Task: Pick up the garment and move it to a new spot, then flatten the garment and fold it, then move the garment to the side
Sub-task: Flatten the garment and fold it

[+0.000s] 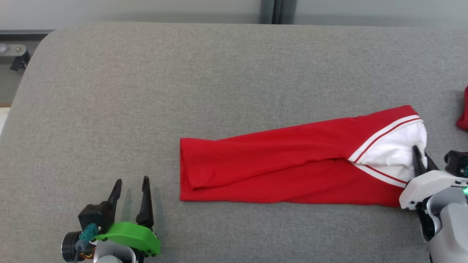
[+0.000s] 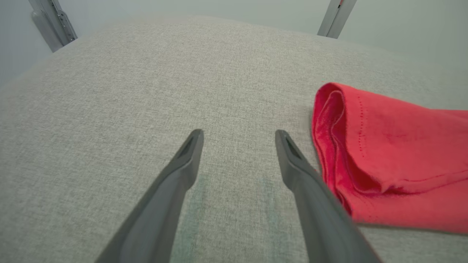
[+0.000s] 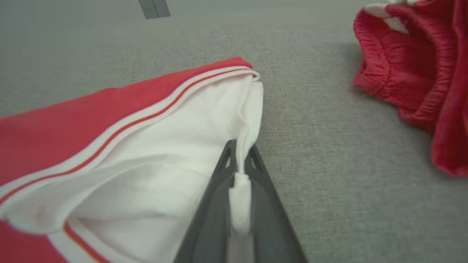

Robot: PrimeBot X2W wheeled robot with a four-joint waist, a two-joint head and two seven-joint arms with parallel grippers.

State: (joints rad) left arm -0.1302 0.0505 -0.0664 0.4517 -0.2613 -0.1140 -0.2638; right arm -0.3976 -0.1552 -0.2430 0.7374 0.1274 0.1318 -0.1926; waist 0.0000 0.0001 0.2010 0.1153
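Note:
The garment is red with a white panel and red-and-white stripes, folded into a long band lying across the grey surface. Its red folded end lies just right of my left gripper, which is open and empty above the bare surface, also seen at lower left as the left gripper. My right gripper is shut on the white edge of the garment, a strip of white cloth pinched between its fingers. In the head view the right gripper sits at the garment's right end.
A second red cloth with an elastic hem lies bunched to the right, its edge at the head view's right border. The grey padded surface stretches wide to the left and back, ending at a wall and metal posts.

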